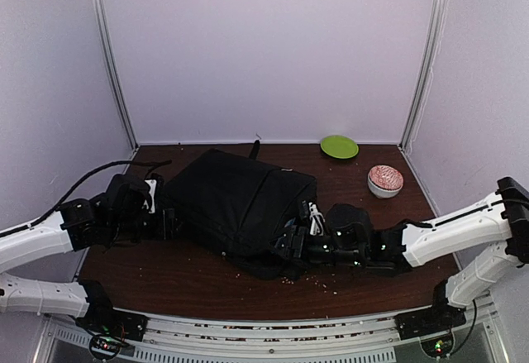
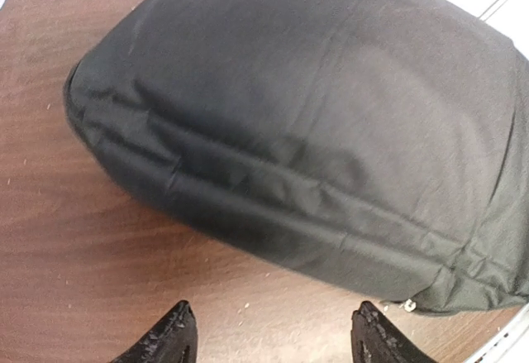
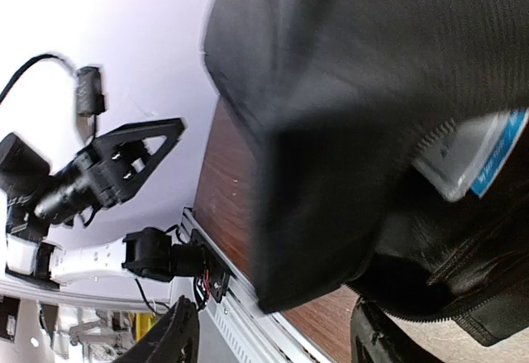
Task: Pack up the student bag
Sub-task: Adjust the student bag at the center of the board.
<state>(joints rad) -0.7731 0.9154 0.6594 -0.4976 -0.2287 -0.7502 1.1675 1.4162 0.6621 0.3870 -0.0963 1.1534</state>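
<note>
The student bag (image 1: 235, 202) lies flat in the middle of the brown table (image 1: 165, 276), a large black soft fabric bag. My left gripper (image 1: 168, 217) is at its left end. In the left wrist view the bag's rounded end (image 2: 314, 115) is just ahead of that gripper (image 2: 273, 334), which is open over bare wood. My right gripper (image 1: 291, 243) is at the bag's near right corner. In the right wrist view it (image 3: 273, 334) is open, and a black corner of the bag (image 3: 372, 90) hangs between the fingers without being pinched. A white and blue object (image 3: 475, 152) shows inside the bag's opening.
A green plate (image 1: 339, 146) sits at the back of the table and a red and white bowl (image 1: 385, 180) at the right. Crumbs (image 1: 322, 279) are scattered near the right gripper. A black cable (image 1: 107, 171) trails along the left arm. Pale walls enclose the table.
</note>
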